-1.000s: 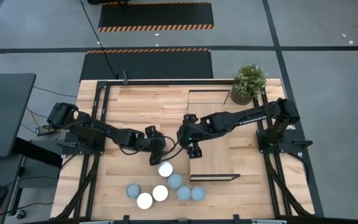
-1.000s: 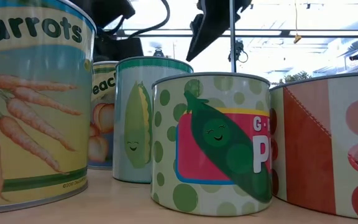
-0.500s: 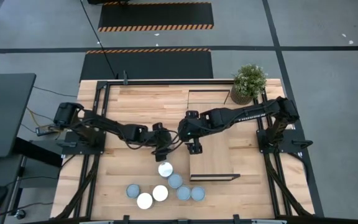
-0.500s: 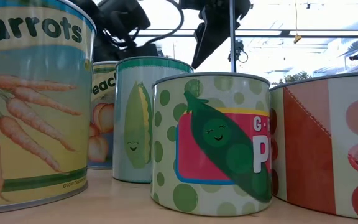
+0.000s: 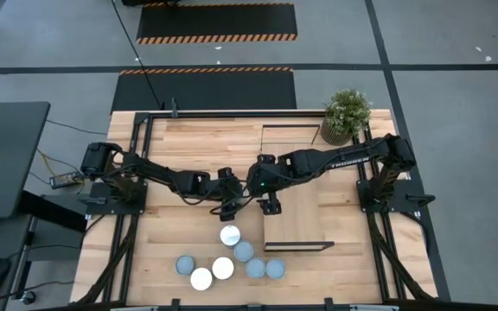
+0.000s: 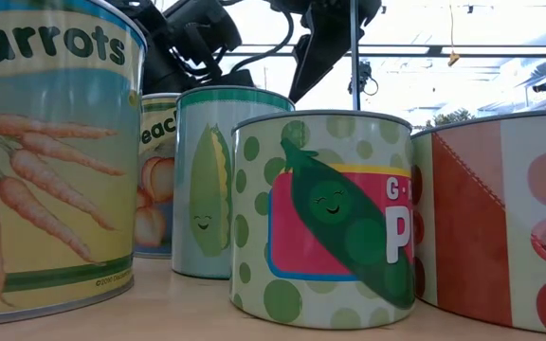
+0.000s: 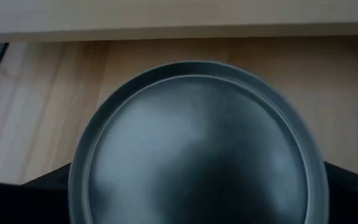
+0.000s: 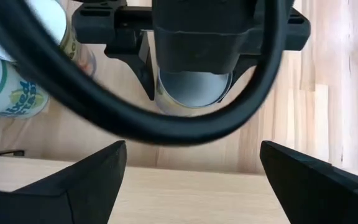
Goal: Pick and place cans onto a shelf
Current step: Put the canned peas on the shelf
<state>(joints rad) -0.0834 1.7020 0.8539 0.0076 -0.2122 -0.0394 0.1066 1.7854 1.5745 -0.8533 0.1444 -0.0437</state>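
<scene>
The left claw (image 5: 228,204) hangs over the middle of the bench (image 5: 188,142), around the rearmost can (image 5: 230,235). In the left wrist view this can's round top (image 7: 197,143) fills the frame, and the claw's dark fingers (image 7: 42,186) stand spread at either side of it. The claw is open and grips nothing. From above, the can is hidden under the claw.

The right claw (image 5: 271,206) hovers just beside the left one, at the left edge of the shelf (image 5: 301,220). Its fingers (image 8: 73,180) are wide apart with nothing between them.

The shelf lies on the right half of the bench and carries no cans. The other seven cans stand on the bench in a loose group at the front edge, left of the shelf's front end. The low view shows five of them up close: carrots (image 6: 45,161), peach (image 6: 157,180), corn (image 6: 221,180), peas (image 6: 320,218) and tomato (image 6: 500,218).

A potted plant (image 5: 347,112) stands at the rear right corner of the bench.
</scene>
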